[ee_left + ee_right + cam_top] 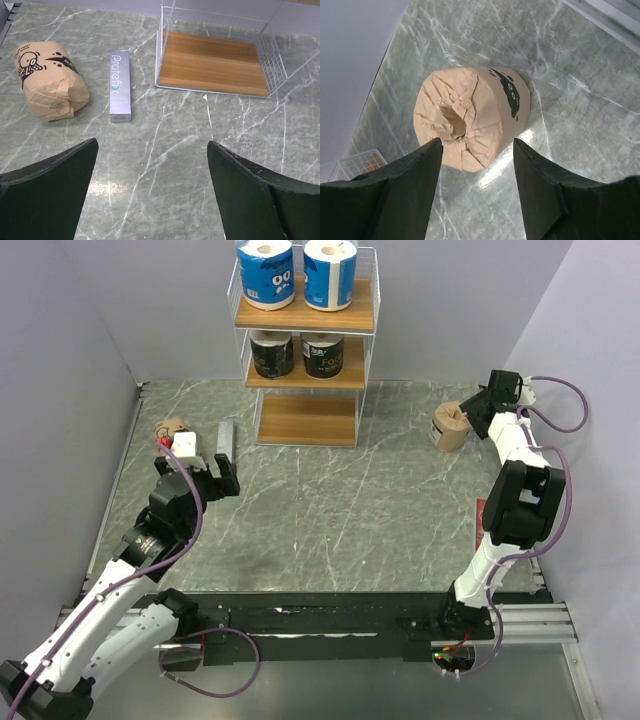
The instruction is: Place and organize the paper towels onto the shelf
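- The right tan roll (pixel 470 120) looks light and soft. Its crinkled paper wrap should give under pressure, so a gentle squeeze across the round sides would suit it better than a hard pinch. The paper looks matte and unlikely to slip.
- It is a short, fat cylinder in tan kraft paper, with the wrap tucked into the centre hole and a black cartoon print on its side. It lies on the table (pixel 330 510) at the far right, well apart from the shelf (pixel 305 420).
- The right gripper's fingers are still short of this roll. The fingers do not press on it yet.
- The left gripper (pixel 152 145) is spread wide and holds nothing. It hangs above bare table, near the left tan roll (pixel 50 82), which lies on its side just beside a flat grey bar (pixel 120 85).
- On the shelf, two blue-and-white rolls (pixel 265 272) stand on the top board and two black rolls (pixel 271 353) stand on the middle one. The bottom board is bare, likely the place for the tan pair.
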Robot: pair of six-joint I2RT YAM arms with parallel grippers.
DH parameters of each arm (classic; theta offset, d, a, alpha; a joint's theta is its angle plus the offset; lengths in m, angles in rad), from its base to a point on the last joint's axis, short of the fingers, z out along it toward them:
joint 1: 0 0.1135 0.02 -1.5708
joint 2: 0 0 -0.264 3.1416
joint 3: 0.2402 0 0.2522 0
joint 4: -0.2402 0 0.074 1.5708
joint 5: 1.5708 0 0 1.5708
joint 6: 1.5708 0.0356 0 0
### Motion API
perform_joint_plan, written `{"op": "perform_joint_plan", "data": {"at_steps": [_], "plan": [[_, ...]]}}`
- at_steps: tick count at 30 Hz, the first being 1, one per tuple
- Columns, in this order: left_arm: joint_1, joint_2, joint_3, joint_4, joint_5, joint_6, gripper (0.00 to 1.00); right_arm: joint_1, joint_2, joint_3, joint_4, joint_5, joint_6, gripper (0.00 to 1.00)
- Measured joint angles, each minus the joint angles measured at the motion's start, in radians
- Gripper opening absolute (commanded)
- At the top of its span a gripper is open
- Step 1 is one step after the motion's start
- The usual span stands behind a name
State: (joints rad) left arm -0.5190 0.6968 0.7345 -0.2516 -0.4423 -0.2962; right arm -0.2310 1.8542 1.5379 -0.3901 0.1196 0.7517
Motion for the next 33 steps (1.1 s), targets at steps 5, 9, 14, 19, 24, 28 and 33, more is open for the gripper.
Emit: {"op": "perform_joint_plan", "data": {"at_steps": [5,9,14,19,24,28,33], "plan": [[0.0,0.008,0.0,-0.001,0.0,0.003,0.97,-0.001,0.017,0.003,0.004,-0.002,0.0,0.68],[0.0,0.008,0.0,0.0,0.0,0.003,0.96,-0.001,0.045,0.029,0.007,-0.008,0.003,0.68],[0.0,0.008,0.0,0.0,0.0,0.003,0.96,-0.001,0.07,0.033,0.009,-0.014,0.008,0.68],[0.0,0.008,0.0,0.0,0.0,0.003,0.96,-0.001,0.075,0.033,0.01,-0.016,0.014,0.67],[0.0,0.01,0.0,0.0,0.0,0.003,0.97,-0.001,0.091,0.033,0.013,-0.02,0.013,0.67],[0.0,0.015,0.0,-0.001,0.0,0.003,0.96,-0.001,0.126,0.033,0.015,-0.029,0.01,0.66],[0.0,0.015,0.0,0.0,0.0,0.003,0.96,0.0,0.147,0.033,0.024,-0.039,0.002,0.54]]}}
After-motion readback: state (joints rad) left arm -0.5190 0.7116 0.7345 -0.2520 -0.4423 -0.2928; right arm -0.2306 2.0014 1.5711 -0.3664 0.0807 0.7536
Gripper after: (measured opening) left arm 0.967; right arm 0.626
